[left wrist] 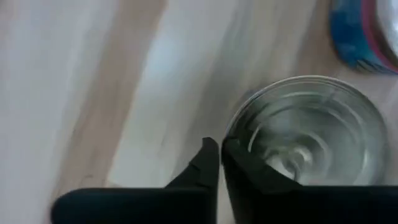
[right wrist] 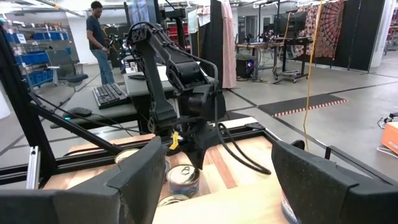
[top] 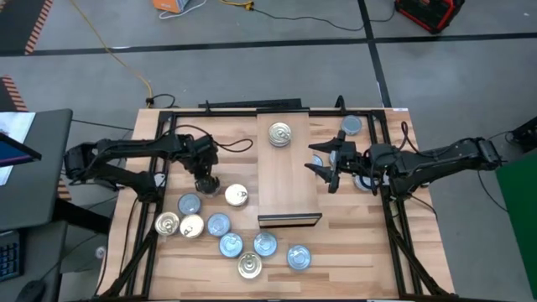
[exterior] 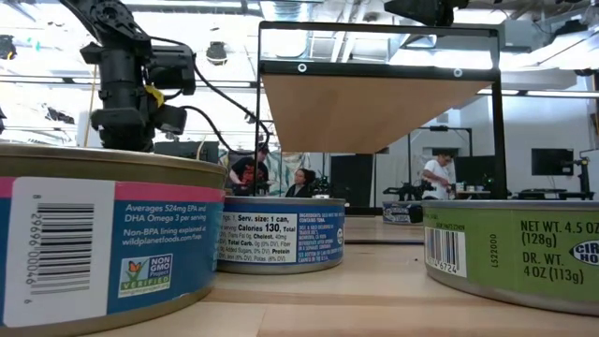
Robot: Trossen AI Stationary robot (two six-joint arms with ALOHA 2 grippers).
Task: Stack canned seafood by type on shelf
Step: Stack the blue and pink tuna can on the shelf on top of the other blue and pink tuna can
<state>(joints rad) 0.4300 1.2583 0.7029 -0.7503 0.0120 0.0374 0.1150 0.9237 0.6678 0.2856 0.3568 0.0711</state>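
Note:
Several flat tins lie on the striped tabletop near its front left: light-blue tops such as (top: pixel 219 224) and silver-gold tops such as (top: pixel 168 224). One silver-gold tin (top: pixel 280 134) sits on the far end of the light-wood shelf (top: pixel 288 180). My left gripper (top: pixel 205 180) (left wrist: pixel 219 155) points down, shut, at the left rim of a silver-gold tin (top: pixel 237 195) (left wrist: pixel 311 130) that rests flat on the table. My right gripper (top: pixel 323 162) (right wrist: pixel 230 186) hangs open above the shelf's right edge, holding nothing. The left arm (right wrist: pixel 186 93) shows in the right wrist view. My left gripper comes from above with shut fingers (left wrist: pixel 239 165) right at the rim (left wrist: pixel 233 127) of the silver-gold tin, on its left side. Whether the fingertips touch the rim, I cannot tell. The tin lies flat on the table.
A light-blue tin (top: pixel 353 126) lies at the table's far right corner, and another (top: pixel 366 180) shows partly under the right arm. Black frame rails (top: pixel 394 218) run along the table's sides. In the low view, blue-labelled tins (exterior: pixel 94 243) (exterior: pixel 281 234) and a green-labelled tin (exterior: pixel 515 248) stand close. People are in the room behind.

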